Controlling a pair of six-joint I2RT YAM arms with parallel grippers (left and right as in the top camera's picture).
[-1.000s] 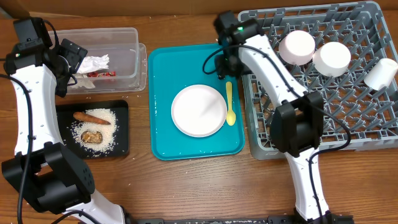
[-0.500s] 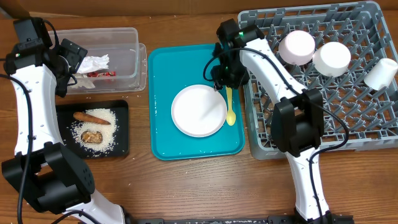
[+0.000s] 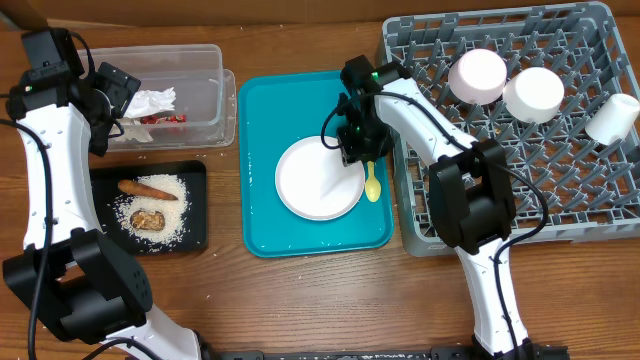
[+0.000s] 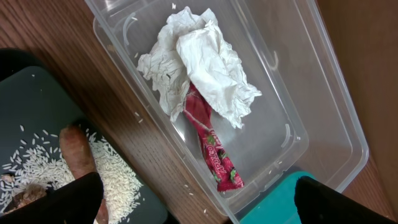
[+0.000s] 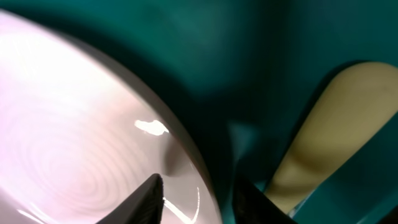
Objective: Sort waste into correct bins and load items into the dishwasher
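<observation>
My right gripper [image 3: 357, 148] [image 5: 198, 200] is down on the teal tray, its fingers closed narrowly astride the right rim of the large white plate [image 3: 312, 185] [image 5: 74, 124], which lies flat. The yellow spoon [image 3: 372, 182] [image 5: 323, 124] lies just right of it. My left gripper [image 3: 112, 100] [image 4: 199, 205] is open and empty above the clear tub [image 3: 205, 65] [image 4: 298, 93], which holds the white napkin [image 3: 150, 101] [image 4: 199, 62] and red wrapper [image 3: 166, 119] [image 4: 214, 149]. The black tray [image 3: 196, 220] [image 4: 25, 99] holds the carrot [image 3: 147, 187], brown lump [image 3: 148, 218] and rice [image 3: 172, 203].
The grey dish rack [image 3: 520, 190] at the right holds a pink dish [image 3: 477, 75], a white bowl [image 3: 533, 93] and a white cup [image 3: 612, 118]. The teal tray [image 3: 265, 130] lies in the middle. A few rice grains lie on the wood between tub and black tray.
My right gripper has moved from the rack's left edge down and toward the front onto the plate's right rim. The left arm, plate and spoon have not moved.
</observation>
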